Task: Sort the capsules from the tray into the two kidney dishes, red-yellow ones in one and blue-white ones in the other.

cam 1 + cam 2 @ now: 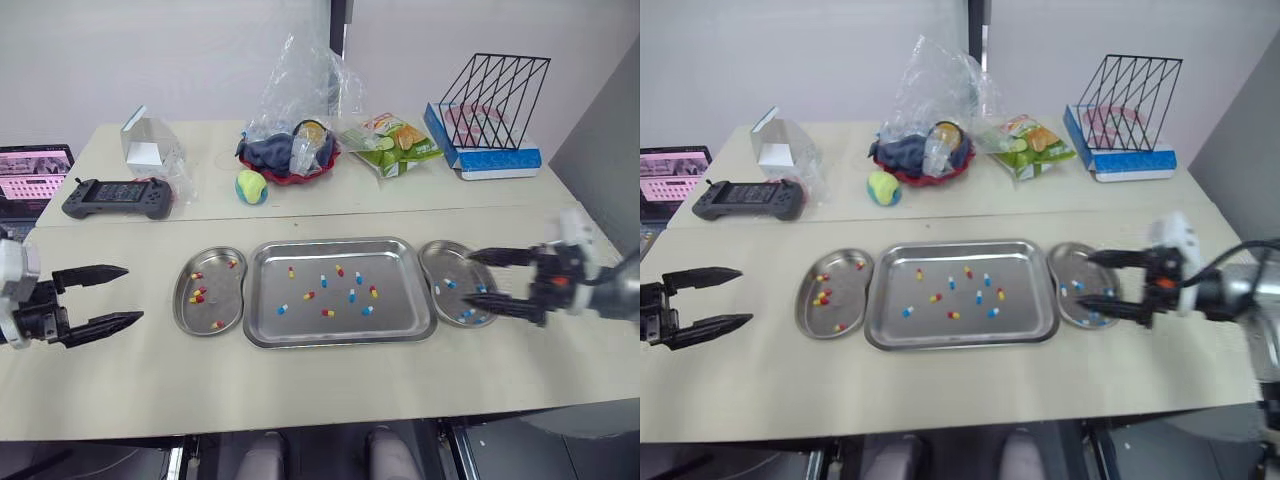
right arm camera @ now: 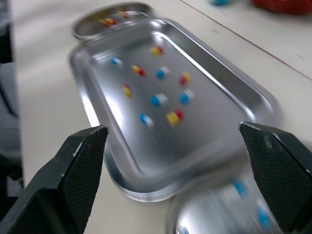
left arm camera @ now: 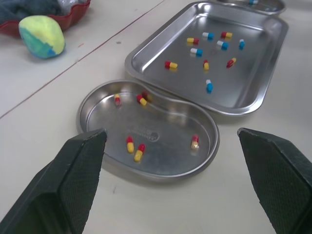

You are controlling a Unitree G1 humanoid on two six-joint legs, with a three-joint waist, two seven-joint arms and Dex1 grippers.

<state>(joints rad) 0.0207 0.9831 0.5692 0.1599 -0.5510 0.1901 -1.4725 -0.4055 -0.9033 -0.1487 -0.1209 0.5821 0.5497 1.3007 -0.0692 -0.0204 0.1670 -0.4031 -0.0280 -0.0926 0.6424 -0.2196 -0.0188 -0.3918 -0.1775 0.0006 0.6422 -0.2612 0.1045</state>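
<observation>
The steel tray lies in the middle of the near table with a kidney dish touching or just beside each end. It holds 10 loose capsules: 5 red-yellow capsules and 5 blue-white capsules, scattered and apart from one another. The left kidney dish carries several red-yellow ones, the right kidney dish several blue-white ones.

The left gripper hovers over bare table, apart from the left dish and pointing toward it – its 2 black fingers spread wide, nothing between them. The right gripper reaches in from the right with its fingertips over the right dish, also spread and empty.

On the far table sit a game controller, a yellow-green ball, a red bowl and a wire rack
</observation>
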